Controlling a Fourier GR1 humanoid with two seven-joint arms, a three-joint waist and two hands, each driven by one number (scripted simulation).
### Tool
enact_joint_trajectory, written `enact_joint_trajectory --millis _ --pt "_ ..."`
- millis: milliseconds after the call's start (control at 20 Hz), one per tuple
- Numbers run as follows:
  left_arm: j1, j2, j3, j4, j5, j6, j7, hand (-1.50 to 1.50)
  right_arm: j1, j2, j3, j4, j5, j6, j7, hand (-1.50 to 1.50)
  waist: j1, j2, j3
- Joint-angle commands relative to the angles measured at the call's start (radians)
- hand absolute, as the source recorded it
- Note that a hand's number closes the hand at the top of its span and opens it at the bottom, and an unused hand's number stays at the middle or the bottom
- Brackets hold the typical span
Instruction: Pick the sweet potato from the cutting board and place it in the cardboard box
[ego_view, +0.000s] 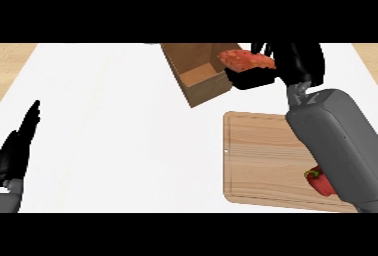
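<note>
While over the cardboard box (193, 70), right hand (284, 62), fingers curled round sweet potato (244, 60).

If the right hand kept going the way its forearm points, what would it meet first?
Probably the cardboard box: the right hand, curled round the sweet potato, sits at its open edge. Its height above the box is unclear.

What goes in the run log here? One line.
right hand: shut on sweet potato | over cardboard box | left hand: resting open
</note>
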Motion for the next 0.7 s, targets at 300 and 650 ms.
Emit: enact_joint_trajectory --millis 300,650 --pt "-0.031 0.017 0.032 -0.007 0.011 -0.067 0.001 0.00 -0.339 0.198 -0.168 0.442 -0.034 -0.074 -0.003 1.50 0.035 0.011 0.000" --pt "-0.116 -0.058 -0.003 0.093 -0.055 -0.016 -0.013 0.00 -0.455 0.261 -0.250 0.808 -0.027 -0.229 -0.170 1.50 0.041 0.023 0.000"
